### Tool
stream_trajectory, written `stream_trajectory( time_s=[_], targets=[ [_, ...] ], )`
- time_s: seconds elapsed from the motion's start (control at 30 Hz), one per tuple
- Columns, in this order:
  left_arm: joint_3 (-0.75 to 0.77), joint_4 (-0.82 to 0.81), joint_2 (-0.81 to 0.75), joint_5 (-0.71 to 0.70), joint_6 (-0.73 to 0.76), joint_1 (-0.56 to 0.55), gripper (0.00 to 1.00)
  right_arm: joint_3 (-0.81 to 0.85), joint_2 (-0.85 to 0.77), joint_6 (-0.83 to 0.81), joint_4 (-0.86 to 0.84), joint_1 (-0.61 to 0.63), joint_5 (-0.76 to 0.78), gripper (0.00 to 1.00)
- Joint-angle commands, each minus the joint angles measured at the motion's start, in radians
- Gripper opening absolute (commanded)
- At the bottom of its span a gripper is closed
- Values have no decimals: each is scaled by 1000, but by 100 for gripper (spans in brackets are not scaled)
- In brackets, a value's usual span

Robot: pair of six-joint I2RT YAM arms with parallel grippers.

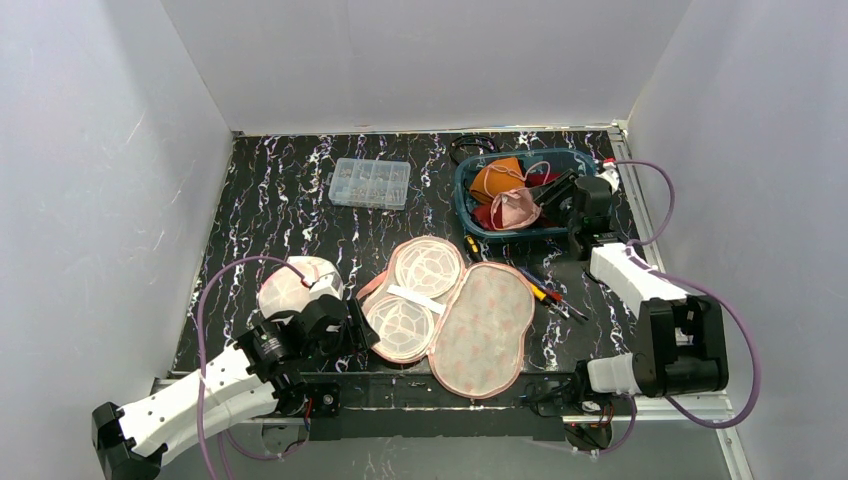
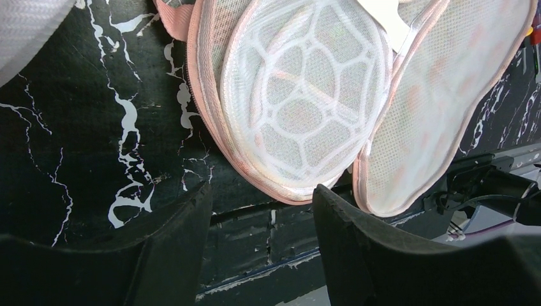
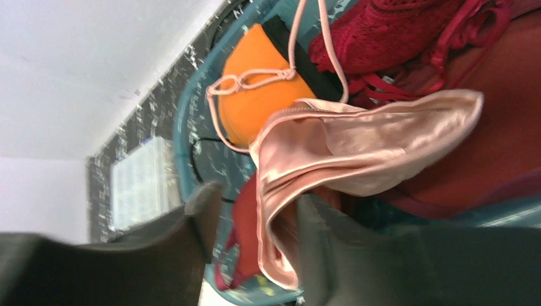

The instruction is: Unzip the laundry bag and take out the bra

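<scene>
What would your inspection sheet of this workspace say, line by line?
Surface: black marbled table.
Job's things: bag unzipped, spread open; pink bra in the basket.
Clutter: clear box, screwdrivers, white dome by the left arm.
Grippers: left gripper open beside bag; right gripper open over basket, pink bra between its fingers.
Cables: purple cables loop off both arms.
Surroundings: white walls.

One laundry bag (image 1: 485,325), one basket (image 1: 461,192), perhaps three bras (image 1: 515,208), one clear box (image 1: 369,183).

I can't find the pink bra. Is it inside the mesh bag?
No, the pink bra lies in the teal basket.
</scene>
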State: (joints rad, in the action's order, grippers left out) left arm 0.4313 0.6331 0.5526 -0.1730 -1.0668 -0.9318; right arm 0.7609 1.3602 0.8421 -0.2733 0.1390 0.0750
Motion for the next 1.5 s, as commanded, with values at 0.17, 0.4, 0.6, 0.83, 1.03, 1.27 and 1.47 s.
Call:
stream_trajectory(
  time_s=[0.17,0.4,0.6,0.83,1.03,1.27,1.47],
  targets=[
    [-17,-31,21,18,-3,-4,57,-59,-102,-43,120,-2,-41,75],
    [-16,-56,41,34,1,-2,57,-65,-61,-30,160,0,-109,64],
    [-18,-57,34,38,1,-3,56,-59,-18,34,76,6,-167,36],
    [-8,-50,40,35,5,-3,56,8,37,98,-57,11,-215,7],
    [1,-45,53,21,9,-2,56,91,83,136,-171,17,-245,1],
    [-8,-55,63,18,1,-3,56,125,205,117,-235,27,-284,1],
    [-15,-59,60,21,1,-3,56,38,206,101,-214,45,-279,45]
  ],
)
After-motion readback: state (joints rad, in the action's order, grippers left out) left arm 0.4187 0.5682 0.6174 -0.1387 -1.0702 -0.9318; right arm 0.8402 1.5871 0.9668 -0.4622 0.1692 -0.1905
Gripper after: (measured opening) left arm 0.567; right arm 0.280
